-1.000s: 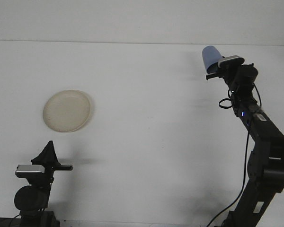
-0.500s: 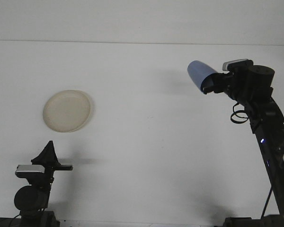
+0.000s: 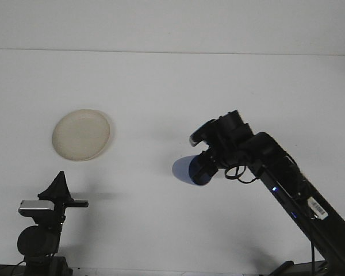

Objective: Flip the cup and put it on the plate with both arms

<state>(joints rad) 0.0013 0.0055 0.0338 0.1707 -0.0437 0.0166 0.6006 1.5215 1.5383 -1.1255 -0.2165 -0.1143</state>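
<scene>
Tabletop (image 3: 178,86), white and bare across most of the frame, seen from the front camera looking forward over it. Plate (image 3: 81,134), round and cream-coloured, lies flat on the tabletop at centre left of the frame, with nothing on it. Cup (image 3: 186,170), pale blue, sits just right of centre and slightly below the middle of the frame, well apart from the plate. It lies tilted on its side, pointing toward the left of the frame, and its right-hand part merges into the dark end of the right arm. Whether the cup touches the tabletop or hangs just above it cannot be told from this view.

Right arm (image 3: 287,190) reaches in from the lower right corner, running diagonally up and to the left. Right hand (image 3: 204,168) meets the cup at the arm's end; its fingers are closed on the cup, though the fingertips themselves are lost against the dark wrist. A loop of cable (image 3: 240,172) hangs beside the wrist, and a small blue light shows farther down the arm.

Left arm (image 3: 43,230) stands low in the lower left corner of the frame, below the plate. Left hand (image 3: 58,186) points upward, its dark fingers brought together to a tip and gripping nothing. It is clear of both plate and cup.
</scene>
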